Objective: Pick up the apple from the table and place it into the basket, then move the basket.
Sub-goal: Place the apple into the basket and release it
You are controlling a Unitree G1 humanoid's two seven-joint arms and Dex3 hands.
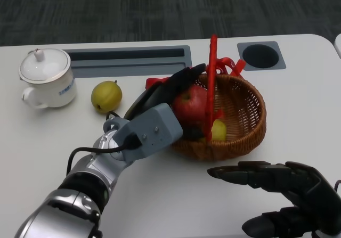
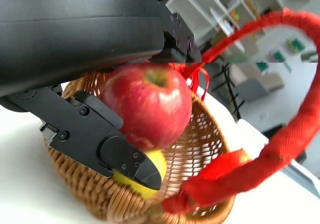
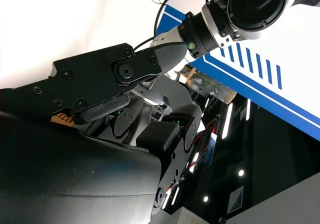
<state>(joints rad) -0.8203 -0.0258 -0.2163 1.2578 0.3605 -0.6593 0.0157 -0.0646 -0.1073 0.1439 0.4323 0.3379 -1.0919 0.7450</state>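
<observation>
Apple (image 1: 191,104), red, sits between the left robot hand's opening fingers in the wicker basket (image 1: 246,122), near the bench's far right part; a yellow fruit (image 1: 219,130) lies inside. The right robot hand (image 1: 277,182) hovers open, fingers spread, by the near edge. A pear (image 1: 106,96) and a white lidded cup (image 1: 47,78) stand toward the far left.

Left wrist view: black fingers (image 2: 95,139) open around the apple (image 2: 150,106) in the basket (image 2: 90,186), beside its red handle (image 2: 285,139).

Right wrist view: the right robot hand's (image 3: 100,83) dark shell and fingers.
</observation>
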